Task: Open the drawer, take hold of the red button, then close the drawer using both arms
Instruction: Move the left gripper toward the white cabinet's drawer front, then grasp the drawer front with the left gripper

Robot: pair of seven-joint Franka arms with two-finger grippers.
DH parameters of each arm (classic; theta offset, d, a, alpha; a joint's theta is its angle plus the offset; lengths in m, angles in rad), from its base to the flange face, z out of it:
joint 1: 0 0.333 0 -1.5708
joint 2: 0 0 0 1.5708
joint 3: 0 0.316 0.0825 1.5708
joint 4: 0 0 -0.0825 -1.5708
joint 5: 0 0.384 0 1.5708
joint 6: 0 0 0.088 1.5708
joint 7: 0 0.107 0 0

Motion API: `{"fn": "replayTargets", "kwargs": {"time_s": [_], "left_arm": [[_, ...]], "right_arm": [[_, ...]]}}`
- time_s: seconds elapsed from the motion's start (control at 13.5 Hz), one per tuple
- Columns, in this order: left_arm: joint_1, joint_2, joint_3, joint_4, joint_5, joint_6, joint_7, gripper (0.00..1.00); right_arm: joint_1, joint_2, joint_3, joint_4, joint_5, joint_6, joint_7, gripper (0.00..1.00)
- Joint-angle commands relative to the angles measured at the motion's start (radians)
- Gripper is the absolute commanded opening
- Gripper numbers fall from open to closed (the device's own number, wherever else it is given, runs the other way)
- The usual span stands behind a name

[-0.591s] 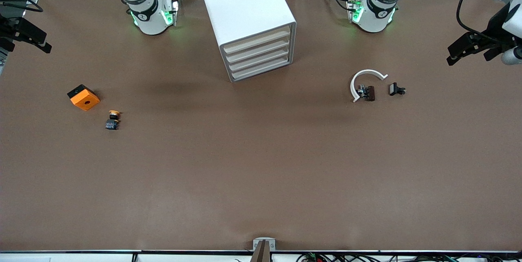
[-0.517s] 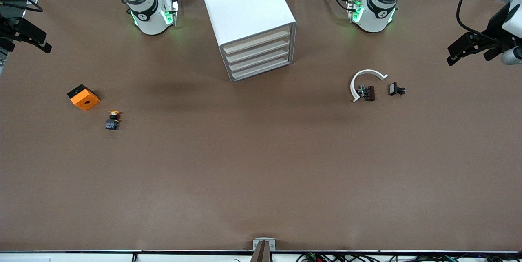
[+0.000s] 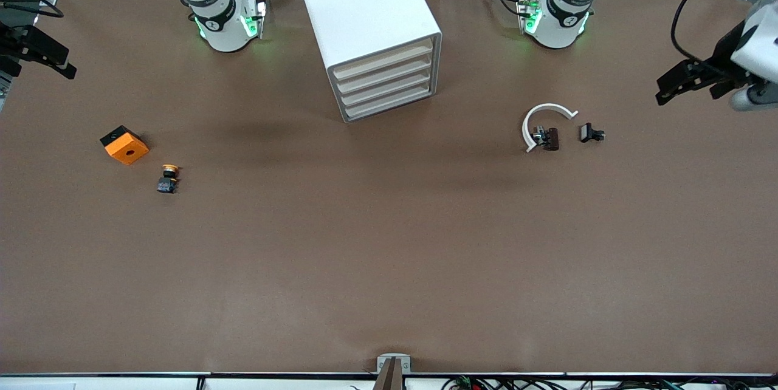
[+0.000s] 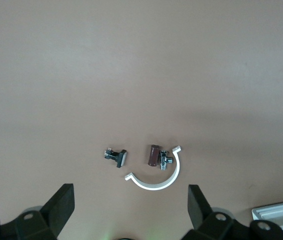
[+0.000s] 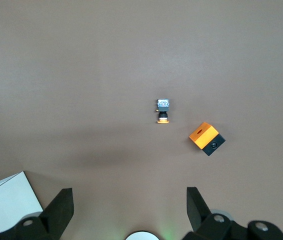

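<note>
Brown surface [image 3: 389, 256], matte, carrying everything.

White boxy cabinet [image 3: 364, 7] stands between the two arm bases, turned at an angle, its front facing the front camera and slightly toward the left arm's end. Four cream-fronted drawers [image 3: 384, 77] are stacked in it. All four sit flush and shut, and they look alike.

Right arm [image 3: 216, 13]: white, black joint band, green lights at the base. Left arm [image 3: 562, 13]: same build, same green lights.

Right tool [image 5: 129, 200]: up in the air over the right arm's end of the surface, fingers spread wide, holding nothing. Left tool [image 4: 130, 197]: up in the air over the left arm's end, fingers likewise spread wide, nothing between them.

Small items, right arm's end:
- orange cube [image 3: 124, 145] with a hole in its top face and a black side
- yellow-capped button [image 3: 168, 178], dark body, lying on its side; near the cube, apart from it, nearer the front camera

Small items, left arm's end:
- white C-shaped ring [image 3: 543, 121], lying flat
- brown block [image 3: 552, 138] with a small metal piece, inside the ring's open curve
- small black part [image 3: 591, 133], just beside the ring, outside it
</note>
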Motion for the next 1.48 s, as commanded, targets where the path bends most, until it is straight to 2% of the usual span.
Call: {"fn": "replayTargets", "kwargs": {"time_s": [0.0, 0.37, 0.52, 0.67, 0.81, 0.96, 1.18, 1.4], "left_arm": [[-0.014, 0.121, -0.06, 0.028, -0.009, 0.032, -0.049, 1.0], [-0.049, 0.291, -0.179, 0.018, -0.009, 0.133, -0.322, 1.0], [-0.116, 0.35, -0.183, 0.025, -0.01, 0.143, -0.48, 1.0], [-0.195, 0.403, -0.183, 0.037, -0.012, 0.152, -0.73, 1.0], [-0.239, 0.481, -0.184, 0.087, -0.019, 0.152, -0.912, 1.0], [-0.281, 0.56, -0.184, 0.142, -0.103, 0.15, -1.099, 1.0], [-0.287, 0.672, -0.186, 0.192, -0.313, 0.149, -1.397, 1.0], [-0.305, 0.695, -0.186, 0.184, -0.485, 0.143, -1.514, 1.0]], "right_arm": [[0.0, 0.002, 0.003, 0.016, -0.001, -0.006, 0.0, 1.0], [0.0, 0.002, 0.003, 0.016, -0.001, -0.006, 0.0, 1.0], [0.0, 0.002, 0.003, 0.019, -0.001, -0.006, 0.001, 1.0], [-0.006, 0.003, 0.002, 0.034, -0.001, -0.006, 0.001, 1.0], [-0.003, 0.008, 0.002, 0.036, -0.001, 0.0, 0.003, 1.0], [0.002, 0.013, 0.003, 0.044, 0.006, 0.0, 0.004, 1.0], [0.04, 0.04, 0.003, 0.057, 0.011, 0.005, 0.006, 1.0], [0.066, 0.065, 0.005, 0.06, 0.012, 0.008, 0.053, 1.0]]}}
